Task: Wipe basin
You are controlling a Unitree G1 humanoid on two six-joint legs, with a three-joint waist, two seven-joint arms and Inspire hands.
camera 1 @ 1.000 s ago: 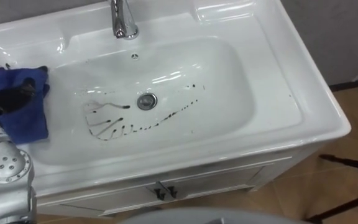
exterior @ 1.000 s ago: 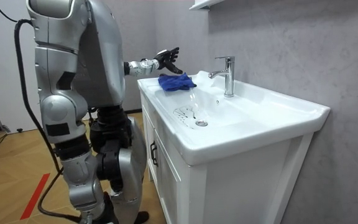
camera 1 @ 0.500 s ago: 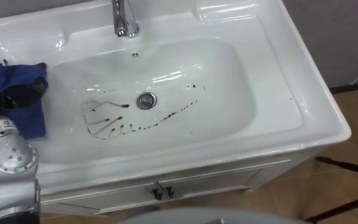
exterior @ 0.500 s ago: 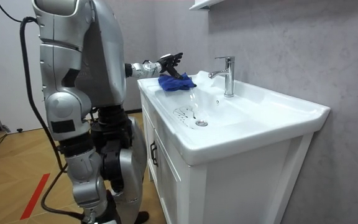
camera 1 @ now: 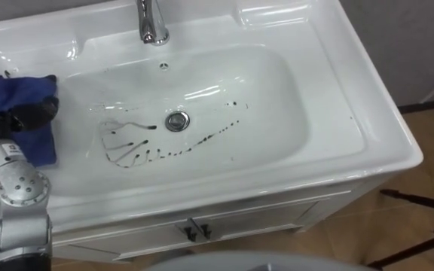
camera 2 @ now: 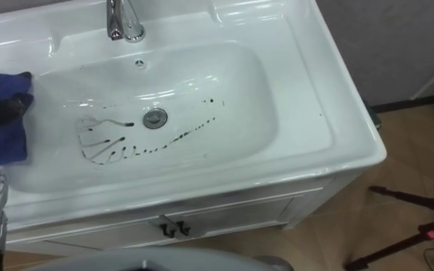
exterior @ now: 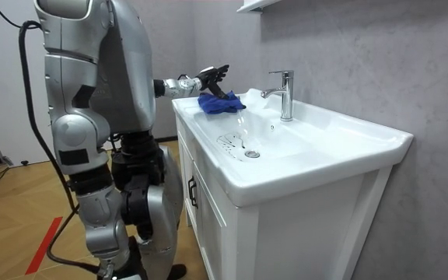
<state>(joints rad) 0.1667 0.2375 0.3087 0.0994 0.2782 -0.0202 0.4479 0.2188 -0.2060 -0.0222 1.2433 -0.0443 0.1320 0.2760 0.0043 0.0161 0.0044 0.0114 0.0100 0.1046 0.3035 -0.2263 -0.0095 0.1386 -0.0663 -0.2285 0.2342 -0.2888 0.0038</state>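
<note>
One blue cloth [camera 1: 40,147], at the basin's [camera 1: 277,90] 9 o'clock, lies under the open left hand [camera 1: 22,114]; streaks [camera 1: 138,154] likely wiped next.

Basin [camera 1: 337,90]: no lettering can be read.
Tap [camera 1: 151,26]: no legible mark.
Blue cloth [camera 1: 36,147]: no legible label.

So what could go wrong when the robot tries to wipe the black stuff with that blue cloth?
1. The left hand is still open over the blue cloth, which lies on the rim of the basin. The cloth might slip out when lifted.
2. The dark marks spread to both sides of the drain, so one swipe may smear them or miss some.
</note>
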